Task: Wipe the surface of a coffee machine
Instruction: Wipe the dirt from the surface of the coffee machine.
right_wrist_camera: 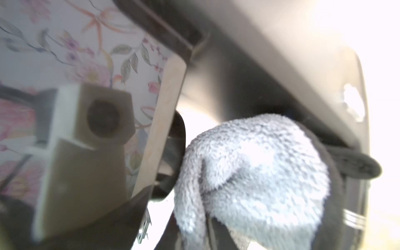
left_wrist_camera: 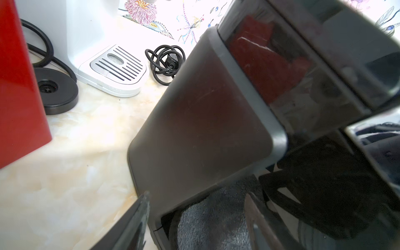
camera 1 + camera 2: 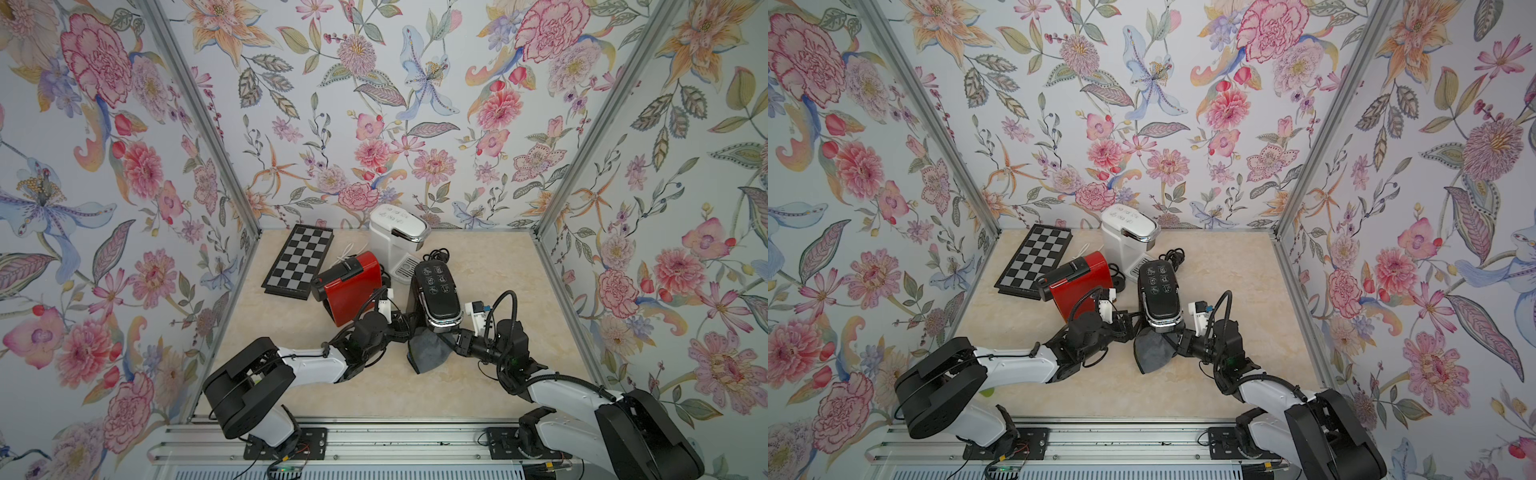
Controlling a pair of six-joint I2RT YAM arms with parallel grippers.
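There was the black coffee machine (image 3: 438, 291), standing in the middle of the table (image 3: 519, 291) between the two arms, with the red machine (image 3: 353, 291) beside it and the white machine (image 3: 395, 237) behind. We saw the right jaws pinched narrow on the grey cloth (image 3: 428, 353), bunching it against the machine's lower front, set up, we judged, for a wiping stroke. The left jaws stood wide about the machine's near lower corner, likely to steady it; whether they pressed, we couldn't tell.

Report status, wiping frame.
Left jaws astride black coffee machine base, grip unclear. Right jaws shut on grey cloth, at machine's front. Red coffee machine close alongside.
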